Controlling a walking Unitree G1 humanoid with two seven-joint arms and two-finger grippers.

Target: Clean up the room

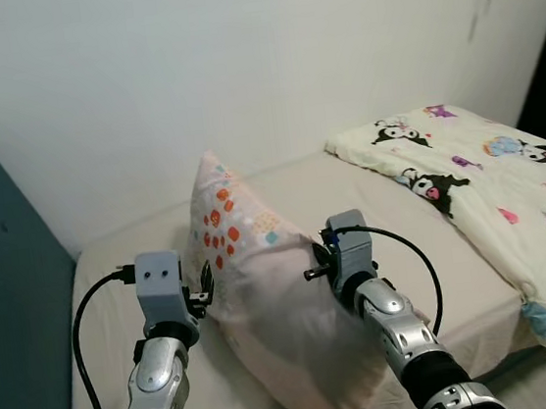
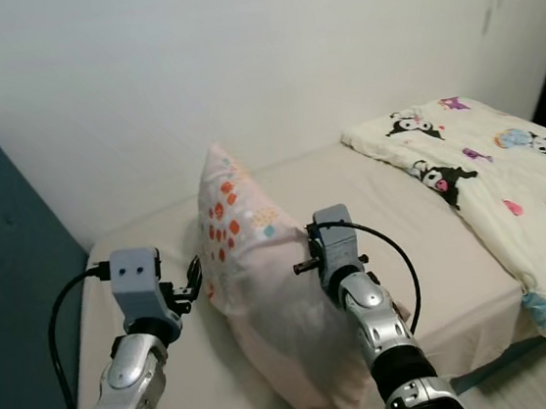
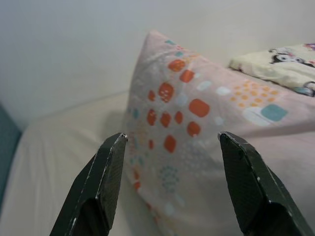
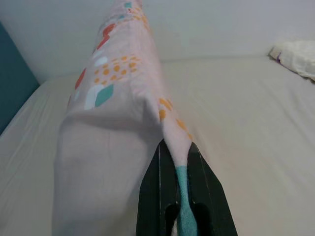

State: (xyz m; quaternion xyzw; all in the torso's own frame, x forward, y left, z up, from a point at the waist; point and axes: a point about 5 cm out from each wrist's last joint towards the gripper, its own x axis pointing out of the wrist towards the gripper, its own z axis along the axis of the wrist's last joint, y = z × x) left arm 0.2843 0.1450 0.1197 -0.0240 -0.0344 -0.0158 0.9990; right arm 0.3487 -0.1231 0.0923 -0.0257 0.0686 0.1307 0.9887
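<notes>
A pale pink pillow with orange and teal spots stands on edge on the beige bed, one corner up toward the wall. My right gripper is shut on the pillow's edge, pinching the fabric between its fingers. My left gripper is open beside the pillow's other side, its fingers apart with the spotted fabric just beyond them, not touching. From the head views the left gripper sits at the pillow's left edge and the right gripper at its right edge.
A cream quilt with cartoon prints lies over the bed's right part. A teal headboard rises at the left. A white wall runs behind the bed. The bed's near right edge drops toward the floor.
</notes>
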